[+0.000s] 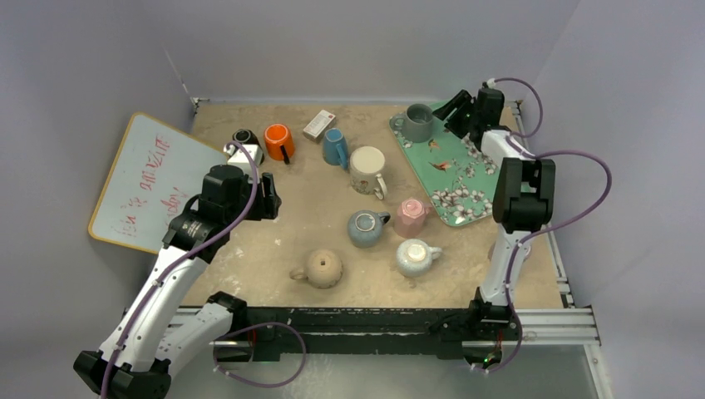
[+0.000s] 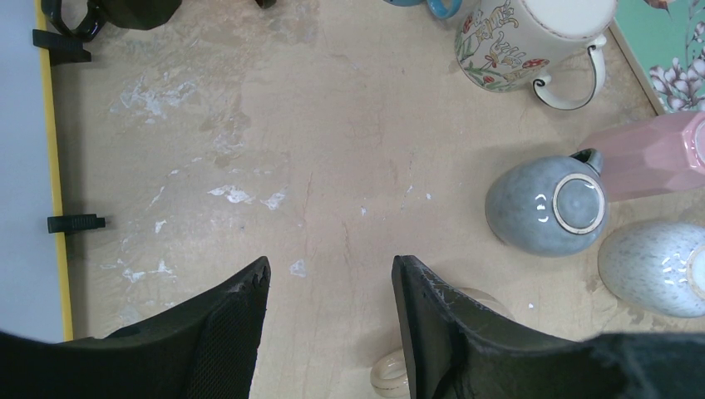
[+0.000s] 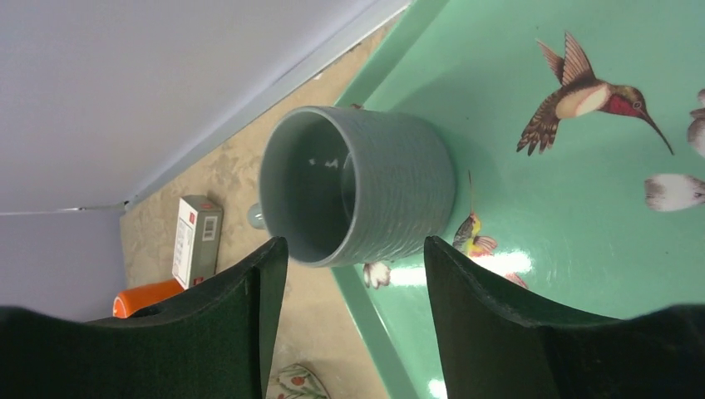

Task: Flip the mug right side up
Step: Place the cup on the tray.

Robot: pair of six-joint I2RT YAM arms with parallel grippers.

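Where the tray (image 3: 582, 224) lies, the grey mug (image 1: 419, 123) stands upright.

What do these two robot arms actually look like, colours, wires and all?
Both arms are alike: the left arm and right arm have slim white links joined by chunky black joint housings. A purple cable loops along each. The left gripper and right gripper each end in two broad, matte black fingers with textured inner faces.

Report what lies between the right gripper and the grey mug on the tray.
Nothing: the right wrist view shows the grey mug standing on the green tray right at the tips of the open right gripper.
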